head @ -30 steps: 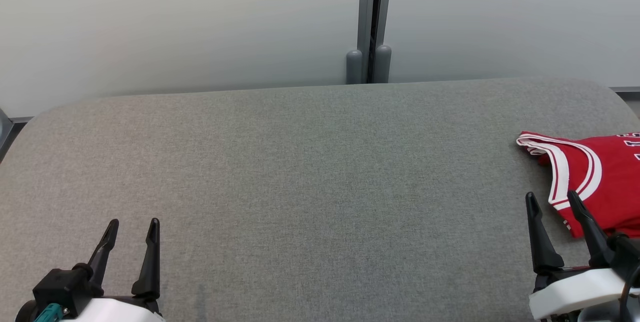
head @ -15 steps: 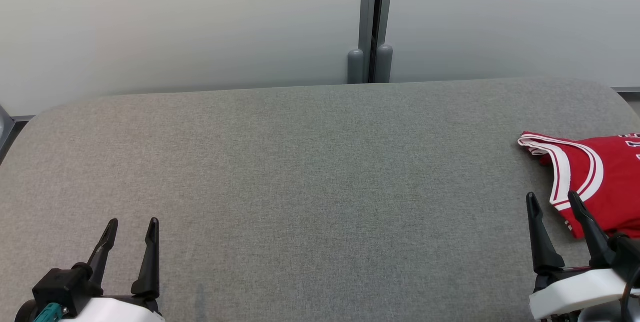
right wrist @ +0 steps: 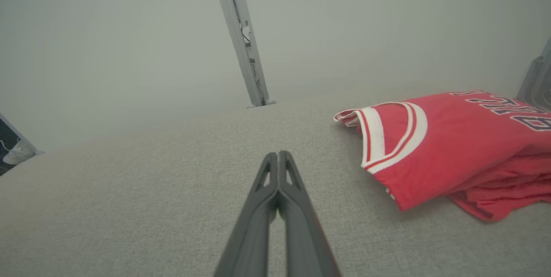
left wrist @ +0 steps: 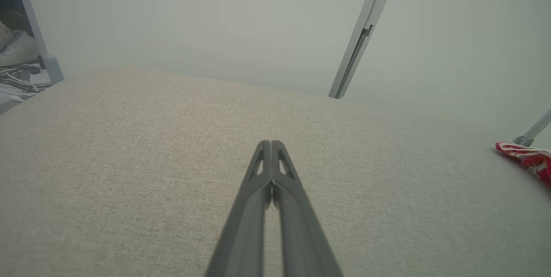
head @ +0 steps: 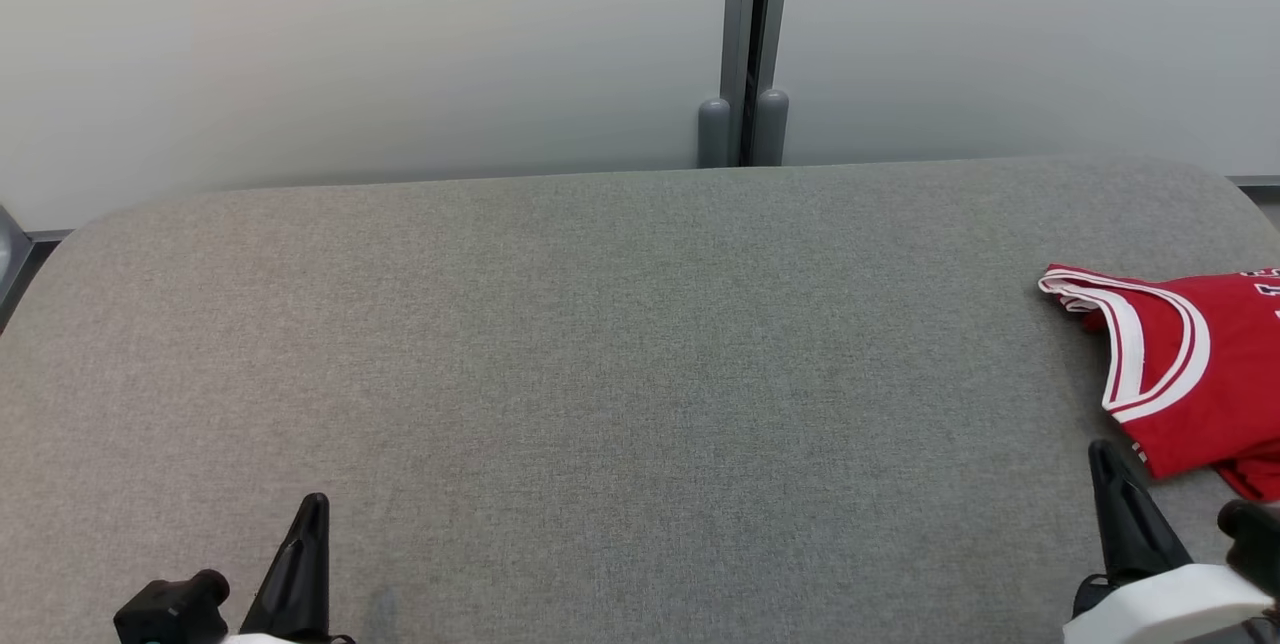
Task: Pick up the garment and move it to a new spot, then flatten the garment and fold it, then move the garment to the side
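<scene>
Garment (head: 1200, 374): a red sleeveless jersey with white-and-red trim. It lies at the right end of the grey padded bench (head: 620, 344) and is partly cut off by the edge of the head view. In the right wrist view the garment (right wrist: 452, 148) is doubled over in layers, with the armhole trim uppermost and lower layers protruding at the near edge. Nothing grips it.

Left pincer (head: 312, 514): fingers pressed together and holding nothing, low at the near left of the bench. The left wrist view shows the left pincer (left wrist: 270, 148) closed above bare upholstery, well apart from the garment (left wrist: 525, 158).

Right pincer (head: 1108, 459): likewise closed and empty, near the garment's front corner but not touching it. In the right wrist view the right pincer (right wrist: 279, 156) has the garment to its right.

Assessment: both pincers are moving lower, shut and clear of the garment, which keeps the fingers out of the fabric. The side placement leaves the middle of the bench available for flattening. Whether the layered lie is a start pile or a finished fold cannot be determined.
</scene>
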Available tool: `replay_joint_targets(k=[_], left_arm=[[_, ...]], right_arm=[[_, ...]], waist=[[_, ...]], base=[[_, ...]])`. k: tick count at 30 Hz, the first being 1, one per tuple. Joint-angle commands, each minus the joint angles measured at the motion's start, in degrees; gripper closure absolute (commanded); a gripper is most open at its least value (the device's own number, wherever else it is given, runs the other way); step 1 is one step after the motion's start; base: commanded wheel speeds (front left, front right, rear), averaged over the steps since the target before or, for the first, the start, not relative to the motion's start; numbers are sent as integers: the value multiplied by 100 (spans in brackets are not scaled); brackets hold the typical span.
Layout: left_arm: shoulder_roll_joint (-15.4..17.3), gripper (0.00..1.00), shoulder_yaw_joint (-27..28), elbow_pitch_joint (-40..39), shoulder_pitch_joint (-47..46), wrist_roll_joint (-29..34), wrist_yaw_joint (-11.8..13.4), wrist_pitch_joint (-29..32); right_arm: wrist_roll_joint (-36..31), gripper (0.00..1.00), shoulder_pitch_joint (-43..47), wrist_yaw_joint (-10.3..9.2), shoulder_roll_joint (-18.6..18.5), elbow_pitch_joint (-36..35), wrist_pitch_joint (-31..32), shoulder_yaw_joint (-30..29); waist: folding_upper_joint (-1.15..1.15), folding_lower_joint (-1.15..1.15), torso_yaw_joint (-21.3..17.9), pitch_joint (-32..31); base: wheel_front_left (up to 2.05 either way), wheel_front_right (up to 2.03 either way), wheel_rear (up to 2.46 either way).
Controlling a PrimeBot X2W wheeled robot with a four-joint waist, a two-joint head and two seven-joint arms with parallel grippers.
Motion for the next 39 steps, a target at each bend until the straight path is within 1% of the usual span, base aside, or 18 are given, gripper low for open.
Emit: replay_joint_targets(k=[1, 14, 15, 39], left_arm=[[34, 100, 20, -82, -139, -203, -67, -35], [-197, 100, -46, -36, -292, -1246, -287, -90], [-197, 100, -46, -36, -292, -1246, -287, -90], [-561, 100, -162, 29, -521, -2870, -636, -172]], right_arm=[[254, 100, -182, 0, -50, -52, 102, -124], [1505, 100, -394, 0, -101, 197, 728, -652], [1505, 100, -394, 0, -101, 197, 728, -652], [3454, 100, -733, 0, -185, 596, 1704, -1469]], waist=[[0, 0, -1, 0], [0, 0, -7, 0], [0, 0, -7, 0], [0, 0, -19, -1]], base=[[0, 0, 0], [0, 0, 0], [0, 0, 0], [0, 0, 0]])
